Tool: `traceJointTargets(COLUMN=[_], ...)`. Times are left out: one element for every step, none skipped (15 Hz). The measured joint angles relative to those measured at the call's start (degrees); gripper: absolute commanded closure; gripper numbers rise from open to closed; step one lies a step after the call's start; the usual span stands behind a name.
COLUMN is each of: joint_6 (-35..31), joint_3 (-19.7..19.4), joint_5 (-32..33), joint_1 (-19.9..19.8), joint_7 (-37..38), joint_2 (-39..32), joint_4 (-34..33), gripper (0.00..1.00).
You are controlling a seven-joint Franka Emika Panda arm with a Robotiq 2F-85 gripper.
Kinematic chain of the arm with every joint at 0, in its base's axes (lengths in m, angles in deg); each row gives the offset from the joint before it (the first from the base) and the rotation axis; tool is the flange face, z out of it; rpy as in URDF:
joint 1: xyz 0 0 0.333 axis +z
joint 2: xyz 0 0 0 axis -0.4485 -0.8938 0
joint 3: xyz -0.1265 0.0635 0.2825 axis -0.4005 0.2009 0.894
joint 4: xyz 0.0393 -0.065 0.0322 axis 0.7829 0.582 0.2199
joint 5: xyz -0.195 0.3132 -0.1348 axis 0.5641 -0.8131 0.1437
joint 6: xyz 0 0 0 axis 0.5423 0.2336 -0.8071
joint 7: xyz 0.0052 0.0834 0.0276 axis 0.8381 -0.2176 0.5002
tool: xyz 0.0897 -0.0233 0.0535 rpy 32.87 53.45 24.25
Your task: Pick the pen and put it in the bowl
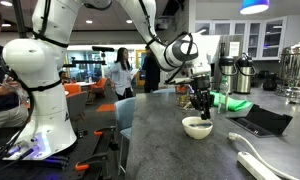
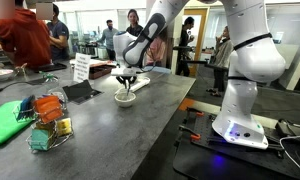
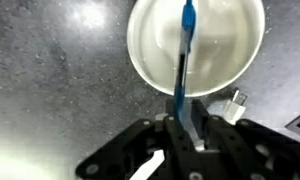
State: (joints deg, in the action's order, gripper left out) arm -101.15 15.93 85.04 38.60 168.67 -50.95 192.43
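My gripper (image 3: 182, 112) is opening around the thin blue pen (image 3: 185, 45) over the cream-white bowl (image 3: 150, 50), which fills the top of the wrist view. The pen's far end points out over the bowl's inside. In both exterior views the gripper (image 1: 200, 100) (image 2: 127, 83) hangs just above the bowl (image 1: 197, 127) (image 2: 125, 97) on the dark grey counter. The pen can just be made out in those views.
A white plug (image 3: 228, 105) lies beside the bowl, and a thick white cable (image 1: 258, 160) runs along the counter. A green cloth (image 1: 230, 103) (image 2: 8, 122), a dark tablet (image 1: 258, 121), a wire basket of packets (image 2: 48, 120) and metal urns (image 1: 295, 70) stand around.
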Motion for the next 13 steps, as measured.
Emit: traceJointTargets(joint_6=[0.0,0.1,0.1,0.1,0.1,0.1,0.3,0.8,1.5,2.6,3.9,5.3,6.9], joint_3=[0.0,0.0,0.0,0.0,0.0,0.1,0.3,0.5,1.0,1.6,2.4,3.2,4.3], joint_5=[0.2,0.3,0.3,0.3,0.3,0.3,0.3,0.3,0.3,0.1,-0.2,-0.6,-1.1], joint_1=[0.0,0.1,0.2,0.2,0.3,0.4,0.5,0.5,0.5,0.5,0.3,0.2,-0.1], joint_7=[0.3,0.8,0.9,0.9,0.9,0.9,0.9,0.7,0.2,-0.9,-2.4,-4.3,-6.5], joint_2=[0.0,0.0,0.0,0.0,0.1,0.2,0.4,0.8,1.4,2.3,3.4,4.8,6.3], joint_4=[-0.1,-0.2,-0.2,-0.3,-0.4,-0.4,-0.3,-0.3,-0.2,0.0,0.4,0.9,1.5], gripper=[0.35,0.28,0.2,0.13,0.05,0.01,0.0,0.0,0.0,0.0,0.0,0.0,0.0])
